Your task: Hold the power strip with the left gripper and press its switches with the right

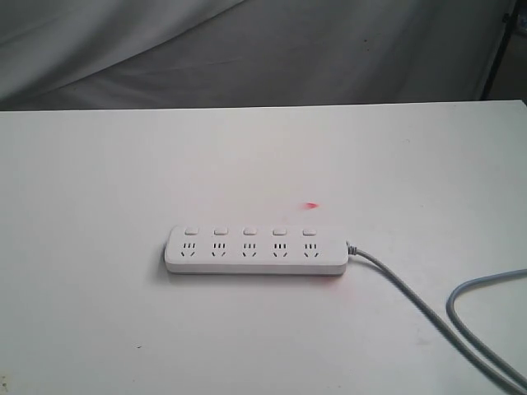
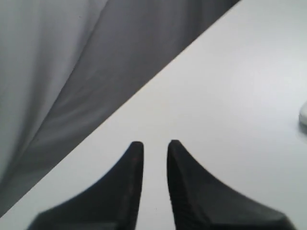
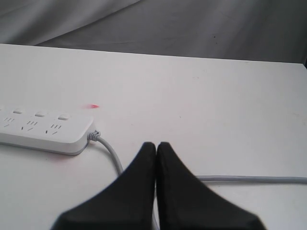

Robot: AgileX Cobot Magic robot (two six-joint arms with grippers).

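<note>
Exterior view: the power strip (image 1: 256,250) lies flat on the white bench (image 1: 99,181), just below the frame's centre. Its switches (image 1: 250,231) run in a row along the upper edge, and its grey cable (image 1: 412,296) trails to the lower right.

Left wrist view: the left gripper (image 2: 155,143) hangs over the bench, fingers (image 2: 129,182) slightly apart with nothing between them. A white sliver (image 2: 303,115) at the frame edge is perhaps the strip's end.

Right wrist view: the right gripper (image 3: 156,145) has its fingers pressed together, empty, near the cable and apart from the strip.

the power strip (image 1: 256,251) is smooth white plastic, the table (image 1: 99,181) matt, the backdrop (image 1: 247,49) creased grey cloth.
</note>
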